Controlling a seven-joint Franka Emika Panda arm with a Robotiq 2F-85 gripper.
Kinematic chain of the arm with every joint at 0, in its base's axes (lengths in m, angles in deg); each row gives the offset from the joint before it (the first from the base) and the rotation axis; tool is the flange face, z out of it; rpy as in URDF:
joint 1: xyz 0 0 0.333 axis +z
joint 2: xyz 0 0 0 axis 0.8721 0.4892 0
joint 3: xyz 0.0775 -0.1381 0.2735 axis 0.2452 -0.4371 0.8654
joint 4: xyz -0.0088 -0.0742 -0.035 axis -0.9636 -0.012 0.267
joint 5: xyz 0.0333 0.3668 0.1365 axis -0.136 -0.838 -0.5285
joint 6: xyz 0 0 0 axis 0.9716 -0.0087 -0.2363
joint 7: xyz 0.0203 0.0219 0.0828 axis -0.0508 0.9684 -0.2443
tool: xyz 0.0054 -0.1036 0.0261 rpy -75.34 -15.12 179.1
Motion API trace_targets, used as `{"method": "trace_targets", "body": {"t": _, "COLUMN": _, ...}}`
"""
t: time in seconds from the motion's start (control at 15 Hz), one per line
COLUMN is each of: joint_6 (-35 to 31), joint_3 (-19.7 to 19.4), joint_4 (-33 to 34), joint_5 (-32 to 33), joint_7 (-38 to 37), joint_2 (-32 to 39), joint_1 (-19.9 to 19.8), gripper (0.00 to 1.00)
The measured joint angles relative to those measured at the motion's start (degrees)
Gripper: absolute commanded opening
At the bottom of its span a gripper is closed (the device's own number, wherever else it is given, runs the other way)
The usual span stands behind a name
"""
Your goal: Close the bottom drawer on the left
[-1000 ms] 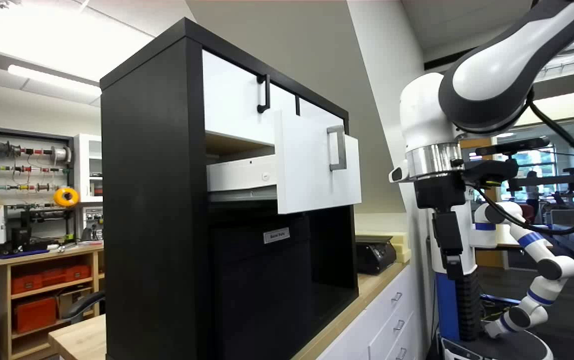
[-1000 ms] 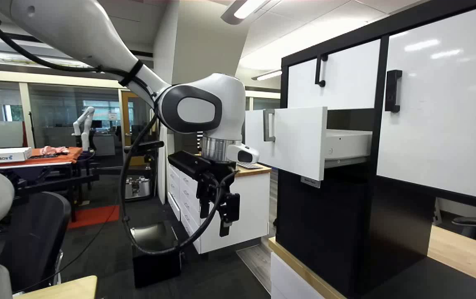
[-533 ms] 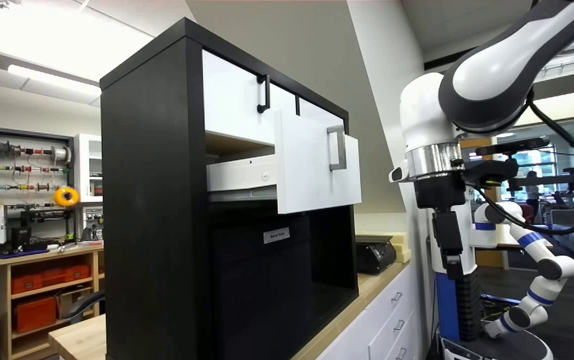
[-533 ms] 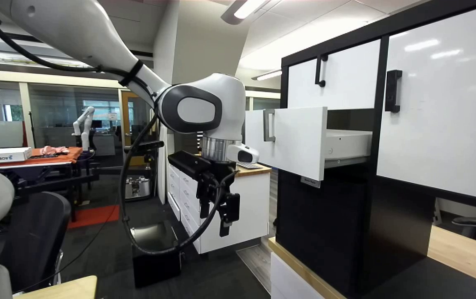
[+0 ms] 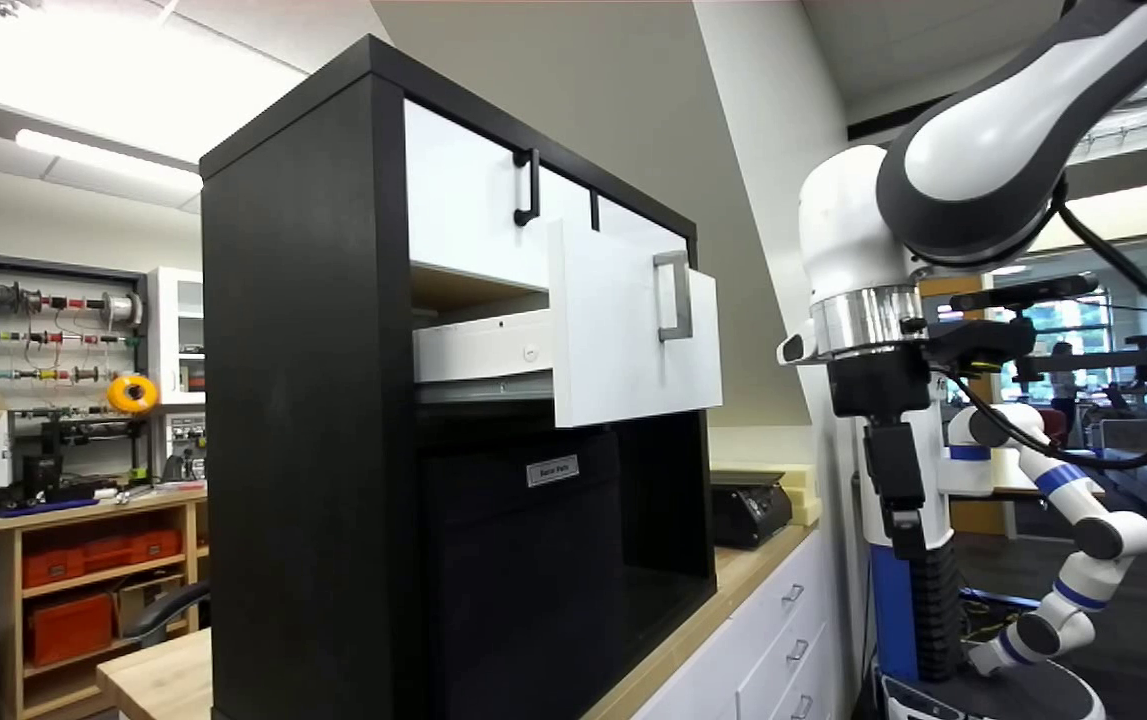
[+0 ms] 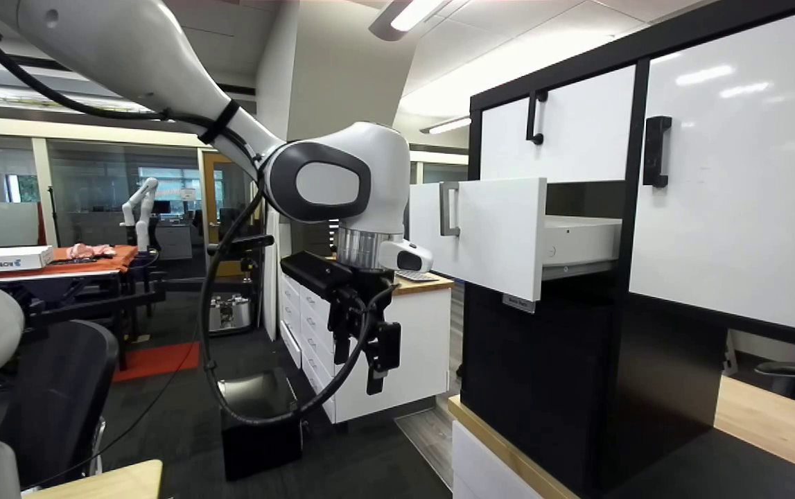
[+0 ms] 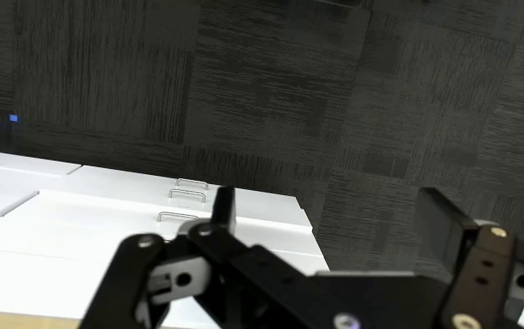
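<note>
The bottom drawer (image 5: 623,350) has a flat white front and stands pulled well out of the black cabinet (image 5: 293,400); it shows in an exterior view too (image 6: 501,242). Its handle (image 5: 675,295) looks grey here. The drawer's white side (image 5: 483,345) shows between front and cabinet. A shorter white front with a black handle (image 6: 536,118) sits shut above it. My gripper (image 5: 908,545) points down, apart from the drawer, out in front of it and lower than its front. In the wrist view my gripper (image 7: 328,201) is open, with nothing between the fingers. The drawer is out of the wrist view.
Below the drawer is a black front (image 5: 523,570) with a small label. A taller white front (image 6: 744,194) with a black handle is alongside. The cabinet stands on a wooden counter (image 5: 668,650) over white drawers (image 7: 106,214). A loose cable (image 6: 206,312) hangs from the arm.
</note>
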Motion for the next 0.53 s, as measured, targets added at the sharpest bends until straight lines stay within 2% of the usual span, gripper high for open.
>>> {"method": "trace_targets", "body": {"t": 0.53, "joint_6": 0.0, "joint_3": 1.8, "joint_4": 0.0, "joint_5": 0.0, "joint_7": -0.25, "joint_2": 0.53, "joint_1": 0.02, "gripper": 1.0}}
